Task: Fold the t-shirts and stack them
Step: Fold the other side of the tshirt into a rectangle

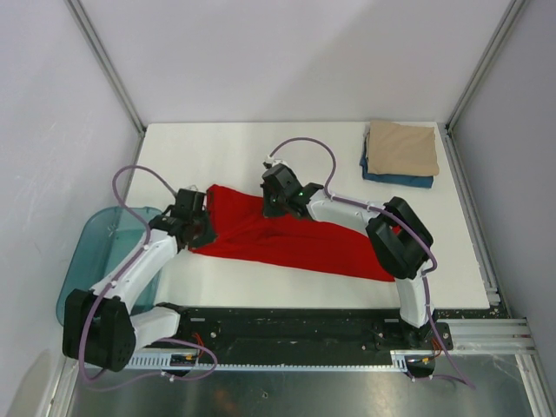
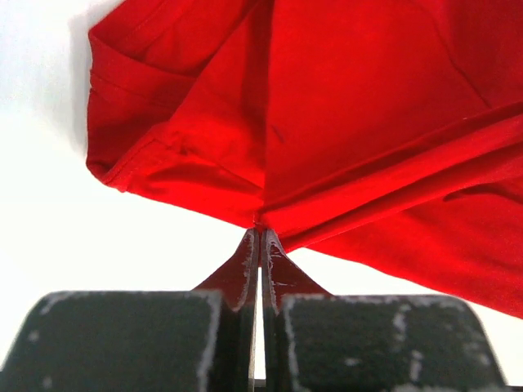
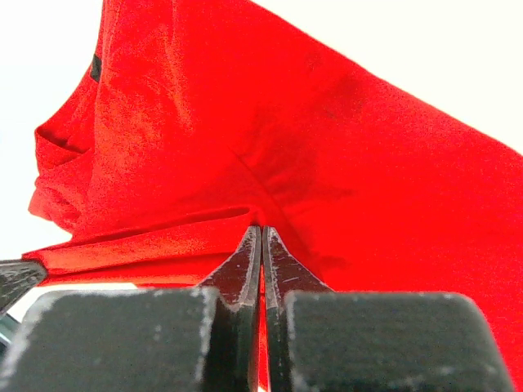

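So the bright red soft cloth t-shirt (image 1: 287, 241) is lying in a long rumpled band across the middle of the white bench (image 1: 217, 148), not folded yet. Both arms have hold of it. The left hand (image 2: 260, 243) is pinched closed on a little peak of red cloth at the shirt's left end, near a sleeve that's doubled over. The right hand (image 3: 261, 243) is clamped tight on a ridge of fabric in from the far edge, further to the right. The tan folded cloth shirt (image 1: 401, 148) sits on top of the dark blue folded shirt (image 1: 398, 180) in the far right corner, well apart from all this.

What I'd worry about — both grips look like thin pinches, maybe just one layer. A tug could pull the cloth free, or lift only the top layer and leave the rest bunched. If the two hands don't travel together, the fold goes crooked. The right forearm also lies over the shirt's right half and could drag it, and the translucent teal plastic tub (image 1: 95, 248) is just beside the left arm — an easy snag.
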`<act>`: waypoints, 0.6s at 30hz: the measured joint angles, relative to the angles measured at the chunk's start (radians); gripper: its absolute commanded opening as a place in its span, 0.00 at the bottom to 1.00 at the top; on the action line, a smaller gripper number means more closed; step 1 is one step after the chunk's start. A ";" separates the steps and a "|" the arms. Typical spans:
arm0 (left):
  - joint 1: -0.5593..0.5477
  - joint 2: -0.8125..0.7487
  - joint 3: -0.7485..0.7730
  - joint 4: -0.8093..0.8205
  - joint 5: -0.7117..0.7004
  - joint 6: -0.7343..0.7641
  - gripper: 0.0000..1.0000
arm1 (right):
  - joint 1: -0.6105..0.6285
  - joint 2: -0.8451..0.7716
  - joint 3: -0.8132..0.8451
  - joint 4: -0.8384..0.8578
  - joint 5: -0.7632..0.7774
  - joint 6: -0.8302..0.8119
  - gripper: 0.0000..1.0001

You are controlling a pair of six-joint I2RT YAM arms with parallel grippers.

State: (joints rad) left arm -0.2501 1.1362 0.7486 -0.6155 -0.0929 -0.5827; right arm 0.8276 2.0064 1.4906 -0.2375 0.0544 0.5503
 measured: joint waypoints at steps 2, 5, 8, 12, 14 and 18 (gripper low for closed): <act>0.000 0.018 -0.013 0.005 0.001 -0.010 0.00 | 0.001 0.000 0.000 0.000 -0.004 0.000 0.00; 0.000 0.070 -0.017 0.021 0.003 -0.021 0.00 | 0.001 0.000 0.000 0.000 -0.009 0.002 0.00; 0.001 0.122 -0.016 0.039 0.002 -0.023 0.00 | 0.000 0.013 0.000 0.000 -0.009 0.011 0.00; 0.001 0.177 0.005 0.045 -0.003 -0.023 0.00 | -0.002 0.043 -0.004 0.000 -0.008 0.023 0.00; 0.001 0.194 0.028 0.045 -0.008 -0.023 0.00 | -0.005 0.051 -0.011 -0.005 -0.005 0.026 0.00; 0.002 0.227 0.095 0.045 -0.018 -0.020 0.00 | -0.011 0.051 -0.017 -0.014 0.016 0.039 0.00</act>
State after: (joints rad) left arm -0.2481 1.3636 0.8433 -0.5705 -0.1108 -0.6025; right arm 0.8165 2.0571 1.4738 -0.2512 0.0708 0.5896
